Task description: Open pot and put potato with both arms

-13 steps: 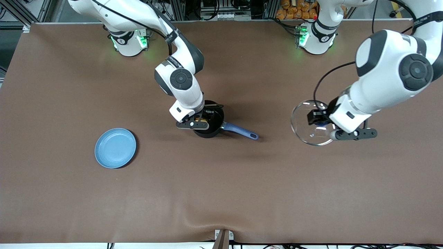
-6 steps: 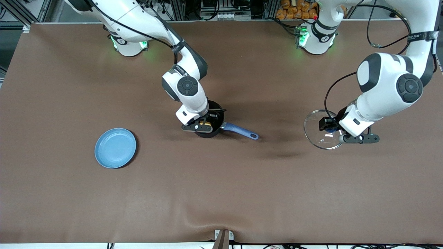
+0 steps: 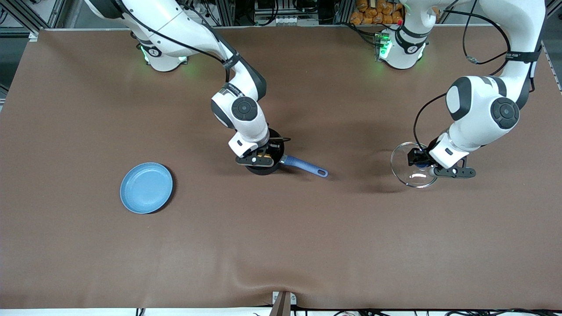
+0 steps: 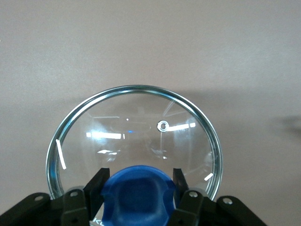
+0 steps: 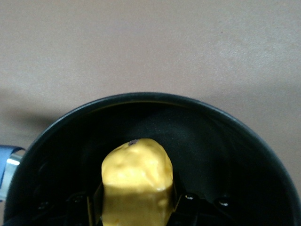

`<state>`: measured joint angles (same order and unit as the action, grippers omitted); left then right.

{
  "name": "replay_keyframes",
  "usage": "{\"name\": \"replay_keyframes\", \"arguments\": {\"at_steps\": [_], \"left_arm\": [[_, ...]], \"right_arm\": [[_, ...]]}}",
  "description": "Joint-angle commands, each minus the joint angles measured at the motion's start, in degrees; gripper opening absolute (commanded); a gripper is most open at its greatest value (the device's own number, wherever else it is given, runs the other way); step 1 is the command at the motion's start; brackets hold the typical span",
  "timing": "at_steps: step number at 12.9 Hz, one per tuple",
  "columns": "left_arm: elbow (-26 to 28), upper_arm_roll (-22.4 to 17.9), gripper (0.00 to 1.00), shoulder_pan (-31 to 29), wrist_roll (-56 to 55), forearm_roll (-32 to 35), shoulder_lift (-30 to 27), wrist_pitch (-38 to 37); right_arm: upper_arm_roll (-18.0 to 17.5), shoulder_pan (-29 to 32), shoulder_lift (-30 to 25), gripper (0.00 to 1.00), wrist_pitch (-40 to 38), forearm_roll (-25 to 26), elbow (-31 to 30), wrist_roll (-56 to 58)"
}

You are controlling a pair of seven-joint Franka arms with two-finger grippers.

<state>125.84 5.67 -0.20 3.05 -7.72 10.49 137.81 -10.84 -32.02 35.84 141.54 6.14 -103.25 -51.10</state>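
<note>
1. A brown table (image 3: 281,245) is seen carrying everything.
2. The pot (image 3: 273,166) is set mid-table.
3. A blue plate (image 3: 146,188) is laid toward the right arm's end.

I see two white arms, the right arm (image 3: 239,114) and the left arm (image 3: 478,114), each with dark grey joint bands and round black joint caps. Black cables run along both. The bases glow green. Each wrist carries a flat black bar with pale screw heads.
</note>
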Motion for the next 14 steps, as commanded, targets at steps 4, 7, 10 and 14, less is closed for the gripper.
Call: {"name": "replay_keyframes", "arguments": {"at_steps": [4,7,10,14], "left_arm": [[4.06,0.66,0.00,-2.26,5.12,-1.42,-0.73,4.83],[4.85,0.75,0.00,-3.06,6.97,-1.51,0.67,7.11],[6.00,1.36,0.00,-2.97,7.58,-2.48,3.30,11.41],[6.00,1.98,0.00,-3.06,9.17,-3.09,6.65,14.41]], "right_arm": [[0.56,0.02,-0.16,0.86,-0.65,1.86,0.77,-1.55],[0.47,0.11,-1.12,0.86,-1.35,1.77,0.86,-1.37],[0.38,0.11,-3.49,0.86,-4.59,1.68,0.95,-1.37],[0.38,0.55,-7.01,0.89,-10.84,1.59,1.65,-0.93]]}}
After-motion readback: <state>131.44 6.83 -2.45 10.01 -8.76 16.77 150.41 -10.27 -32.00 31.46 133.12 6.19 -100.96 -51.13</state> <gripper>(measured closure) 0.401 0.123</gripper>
